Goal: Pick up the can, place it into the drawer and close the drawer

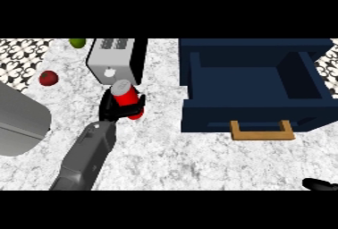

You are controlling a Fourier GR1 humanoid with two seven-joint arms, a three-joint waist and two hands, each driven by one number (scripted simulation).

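Note:
The can [127,95] is red with a grey top and stands in front of the toaster, left of the drawer. My left hand [111,110] comes in from the lower left and its black fingers are curled round the can's lower part, hiding some of it. The dark blue drawer [251,118] is pulled open at the right, with a bare inside and a tan wooden handle [262,131] on its near front. Only a small black part of my right hand [320,184] shows at the lower right edge, well away from the drawer.
A silver toaster [113,58] stands just behind the can. A red apple [48,78] and a green fruit [78,43] lie at the far left. A large grey rounded object [20,120] fills the left edge. The white marble counter [198,165] spreads across the front.

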